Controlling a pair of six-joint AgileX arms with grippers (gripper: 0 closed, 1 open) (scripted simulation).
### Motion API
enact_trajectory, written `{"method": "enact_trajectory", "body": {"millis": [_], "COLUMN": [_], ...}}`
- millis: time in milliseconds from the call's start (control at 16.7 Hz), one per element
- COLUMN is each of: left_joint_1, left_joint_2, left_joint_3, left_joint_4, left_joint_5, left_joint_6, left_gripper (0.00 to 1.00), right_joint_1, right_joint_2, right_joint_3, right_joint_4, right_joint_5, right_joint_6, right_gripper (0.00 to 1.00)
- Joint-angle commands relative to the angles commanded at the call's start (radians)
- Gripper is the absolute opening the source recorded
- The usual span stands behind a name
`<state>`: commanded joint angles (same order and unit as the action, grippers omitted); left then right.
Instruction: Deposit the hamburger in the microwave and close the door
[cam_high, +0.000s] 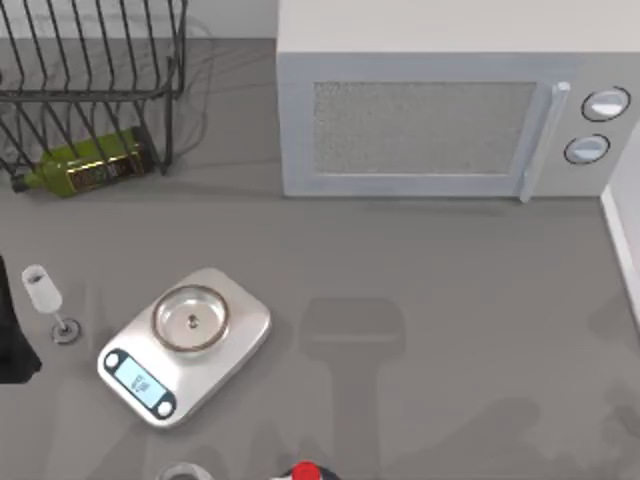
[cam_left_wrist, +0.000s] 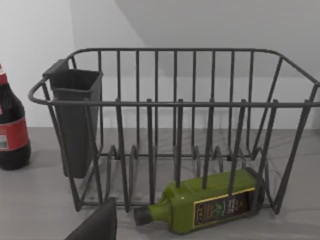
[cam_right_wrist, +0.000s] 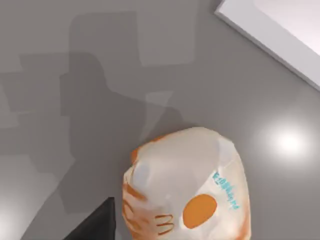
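Scale (cam_high: 185, 345) mid-table; bottle (cam_high: 85, 168) beside rack (cam_high: 90, 60); microwave (cam_high: 450, 100) door (cam_high: 425, 135) closed.

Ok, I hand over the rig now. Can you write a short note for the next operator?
Left gripper: idle, facing the rack at the table's back left.
Right gripper: above the hamburger, which lies wrapped on the table.
Microwave: back right, door shut.
Done: nothing that shows.
Left: grasp the hamburger, open the door, put it inside, close the door.
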<state>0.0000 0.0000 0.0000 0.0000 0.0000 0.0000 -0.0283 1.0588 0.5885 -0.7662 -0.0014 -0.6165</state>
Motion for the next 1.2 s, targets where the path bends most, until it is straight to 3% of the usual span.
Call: {"method": "enact_trajectory", "body": {"millis": [360,720,960,1200], "left_joint_1": [0.000,0.000,0.000,0.000], "left_joint_2": [0.000,0.000,0.000,0.000], "left_joint_3": [0.000,0.000,0.000,0.000], "left_joint_4": [0.000,0.000,0.000,0.000], "left_joint_5": [0.000,0.000,0.000,0.000], "left_joint_6": [0.000,0.000,0.000,0.000], "left_gripper": [1.00,1.00,1.00,1.00], "right_joint_1": [-0.010,-0.006,-0.007,-0.008], "right_joint_2": [0.282,0.301,0.340,0.435], "right_joint_3": [0.170,0.181,0.143,0.052], "right_joint_4": [-0.200,-0.213,-0.142,0.054], "right_joint_5": [0.002,0.002,0.003,0.002], "right_joint_6": [-0.168,-0.180,-0.178,-0.176], "right_gripper": [1.00,1.00,1.00,1.00]}}
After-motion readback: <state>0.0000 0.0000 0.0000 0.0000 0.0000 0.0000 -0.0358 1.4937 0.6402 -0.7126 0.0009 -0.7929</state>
